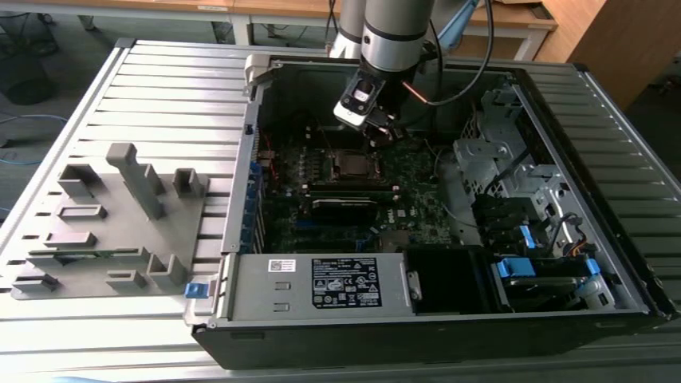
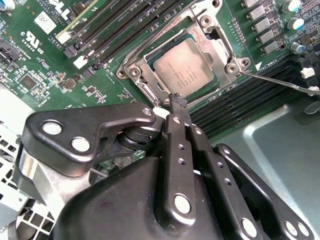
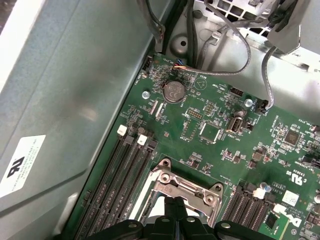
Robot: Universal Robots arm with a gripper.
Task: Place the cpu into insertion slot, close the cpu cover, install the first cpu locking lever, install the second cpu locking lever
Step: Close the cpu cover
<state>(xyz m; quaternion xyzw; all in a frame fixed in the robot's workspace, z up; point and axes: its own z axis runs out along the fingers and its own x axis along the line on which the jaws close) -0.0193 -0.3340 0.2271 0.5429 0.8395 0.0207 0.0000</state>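
Note:
The cpu (image 2: 184, 67), a dull silver square, lies flat in the insertion slot (image 2: 134, 74) on the green board. The silver cpu cover (image 2: 220, 46) lies down around it, framing its face. From one corner of the socket a thin wire locking lever (image 2: 277, 81) sticks out sideways over the memory slots. My gripper (image 2: 177, 101) is shut with nothing between its fingers, its tip right at the socket's edge; whether it touches is unclear. In the first wrist view the gripper (image 3: 175, 202) sits over the socket frame (image 3: 186, 186). In the exterior view the gripper (image 1: 381, 128) hangs just behind the socket (image 1: 349, 165).
Long black memory slots (image 2: 125, 25) flank the socket on both sides. A grey case wall (image 3: 75, 100) rises close by, and cables (image 3: 240, 45) loop at the board's far end. Outside the case, a grey parts fixture (image 1: 107, 215) lies on the exterior view's left.

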